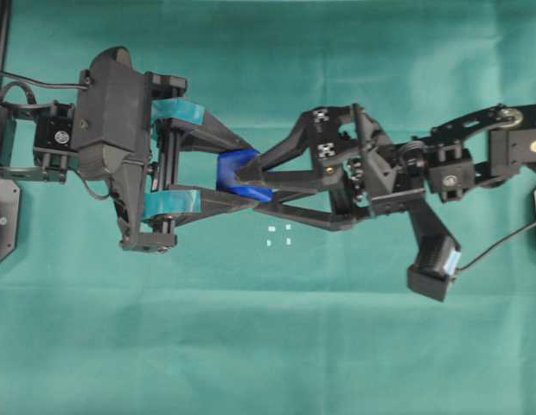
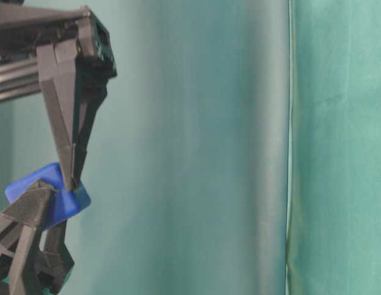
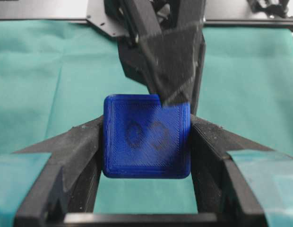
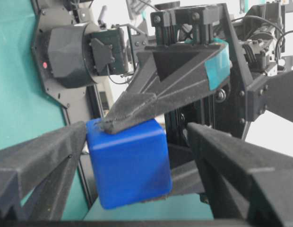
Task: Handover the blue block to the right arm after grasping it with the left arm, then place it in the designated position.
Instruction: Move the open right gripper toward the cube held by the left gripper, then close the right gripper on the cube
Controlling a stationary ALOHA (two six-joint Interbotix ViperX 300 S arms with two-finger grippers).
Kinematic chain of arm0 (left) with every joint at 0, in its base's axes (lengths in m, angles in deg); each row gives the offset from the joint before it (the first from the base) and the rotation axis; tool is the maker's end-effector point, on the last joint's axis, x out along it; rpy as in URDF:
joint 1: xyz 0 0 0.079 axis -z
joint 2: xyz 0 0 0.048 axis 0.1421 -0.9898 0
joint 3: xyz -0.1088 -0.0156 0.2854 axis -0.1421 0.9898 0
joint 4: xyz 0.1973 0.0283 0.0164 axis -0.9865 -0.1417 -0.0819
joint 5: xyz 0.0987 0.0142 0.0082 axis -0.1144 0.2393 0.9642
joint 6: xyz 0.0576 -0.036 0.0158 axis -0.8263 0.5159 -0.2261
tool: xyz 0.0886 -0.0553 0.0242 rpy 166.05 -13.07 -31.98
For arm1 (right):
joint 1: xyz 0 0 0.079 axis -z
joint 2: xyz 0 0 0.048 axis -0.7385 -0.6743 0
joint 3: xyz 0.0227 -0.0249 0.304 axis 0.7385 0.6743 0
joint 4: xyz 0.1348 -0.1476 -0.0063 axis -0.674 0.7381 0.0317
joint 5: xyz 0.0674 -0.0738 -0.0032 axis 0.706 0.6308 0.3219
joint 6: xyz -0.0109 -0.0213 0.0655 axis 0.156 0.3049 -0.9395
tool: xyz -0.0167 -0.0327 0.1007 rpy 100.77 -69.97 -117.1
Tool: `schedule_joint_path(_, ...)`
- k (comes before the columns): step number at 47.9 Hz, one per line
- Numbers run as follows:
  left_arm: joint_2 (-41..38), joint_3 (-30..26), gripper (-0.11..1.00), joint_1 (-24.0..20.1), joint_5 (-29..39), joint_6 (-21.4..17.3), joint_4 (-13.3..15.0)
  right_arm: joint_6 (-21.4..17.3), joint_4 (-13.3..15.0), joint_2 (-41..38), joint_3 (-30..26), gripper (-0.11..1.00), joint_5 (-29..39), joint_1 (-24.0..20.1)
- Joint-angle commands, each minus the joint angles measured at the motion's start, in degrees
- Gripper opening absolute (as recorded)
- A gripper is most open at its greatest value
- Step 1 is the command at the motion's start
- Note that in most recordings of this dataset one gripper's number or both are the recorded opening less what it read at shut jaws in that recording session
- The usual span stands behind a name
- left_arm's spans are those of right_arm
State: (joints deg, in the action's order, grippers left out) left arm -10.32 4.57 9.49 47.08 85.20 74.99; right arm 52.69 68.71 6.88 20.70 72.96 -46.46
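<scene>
Fingers of the left arm [image 1: 218,183], marked with teal tape, are clamped on the blue block [image 1: 238,173]; in the overhead view the block is held above the green-covered bench [image 1: 268,346], between both arms. Fingers of the right arm [image 1: 266,183] stand spread around the block and are not yet closed on it. The designated position [image 1: 278,235], four small white marks, lies on the cloth just below the meeting point.

Table-level view: the blue block [image 2: 52,200] sits at the finger tips; which arm is which cannot be told here.

Left wrist view: the blue block [image 3: 146,136] is pinched on two opposite faces.

Right wrist view: the blue block [image 4: 129,161] sits between the wide black fingers [image 4: 40,156].

Judgement: the block appears rigid, light and smooth-faced. Take hold on the two free flat faces, squarely, to prevent slipping.
</scene>
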Motion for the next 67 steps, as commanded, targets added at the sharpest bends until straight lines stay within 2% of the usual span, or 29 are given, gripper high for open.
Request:
schedule_joint_path(1,0.9,-0.6,0.47,0.1,-0.4,0.0,-0.1,0.0,0.1,0.0,-2.5,0.93,0.2,0.1)
schedule_joint_path(12,0.9,-0.6,0.47,0.1,-0.4,0.1,-0.1,0.0,0.1,-1.0,-3.6,0.93,2.5,0.1)
schedule_joint_path(34,0.8,-0.7,0.47,0.1,-0.4,0.1,-0.1,-0.2,0.1,-1.0,-3.6,0.92,2.7,0.1)
schedule_joint_path(38,0.8,-0.7,0.47,0.1,-0.4,0.1,-0.1,-0.3,0.2,-1.0,-3.5,0.83,4.4,0.0)
schedule_joint_path(44,0.8,-0.7,0.47,0.1,-0.3,0.1,-0.1,-0.2,0.1,-1.0,-3.7,0.53,5.0,0.0)
schedule_joint_path(67,0.4,-1.1,0.47,0.3,-0.1,0.0,-0.1,-0.6,0.1,-1.0,-3.5,0.52,5.2,0.0)
